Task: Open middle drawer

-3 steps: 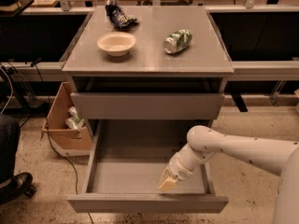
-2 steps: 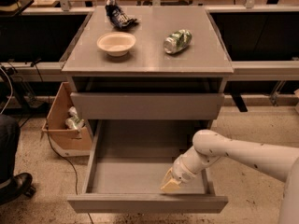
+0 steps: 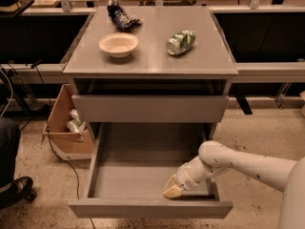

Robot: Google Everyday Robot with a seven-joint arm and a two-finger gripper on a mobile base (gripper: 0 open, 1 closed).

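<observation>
Middle drawer (image 3: 143,178): drawn well out beneath the counter (image 3: 152,58), extension unchanged over the last second; pincer (image 3: 171,191) inside at front right, sunk slightly lower, jaws shut; opening judged essentially complete.

The middle drawer (image 3: 143,208), grey with a plain flat front and shallow tray interior, stands pulled far out, level, beyond the bench's front edge. The gripper (image 3: 172,191) is inside, near its front-right corner.

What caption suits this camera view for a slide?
Gripper inside the pulled-out middle drawer, near its front right; bowl and can on the cabinet top.
</observation>
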